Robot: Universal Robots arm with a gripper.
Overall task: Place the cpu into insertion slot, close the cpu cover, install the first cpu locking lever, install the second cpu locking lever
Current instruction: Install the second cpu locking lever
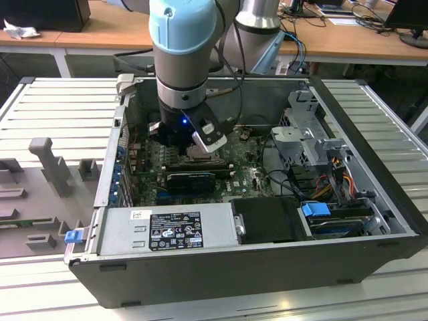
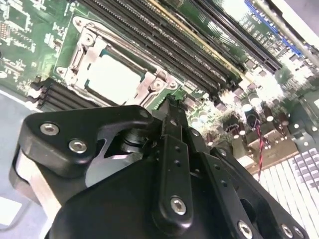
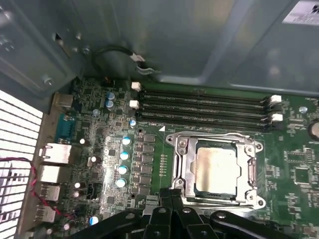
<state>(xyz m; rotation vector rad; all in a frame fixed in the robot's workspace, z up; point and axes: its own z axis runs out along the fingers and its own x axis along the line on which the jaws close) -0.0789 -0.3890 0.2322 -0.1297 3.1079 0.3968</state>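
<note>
We see the cpu point(image 3: 215, 167) lying in the insertion slot point(image 3: 180, 195), right of middle in the first wrist view. The cpu cover point(image 3: 251, 172) rests down around it. Our tool point(image 3: 167, 196) sits by the slot's edge, fingers pressed together, holding nothing.

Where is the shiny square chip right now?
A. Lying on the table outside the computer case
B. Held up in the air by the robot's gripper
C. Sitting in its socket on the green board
C: in both wrist views the cpu lies flat inside the insertion slot on the green board, with the cpu cover framing it and the gripper beside it, holding nothing.
</note>
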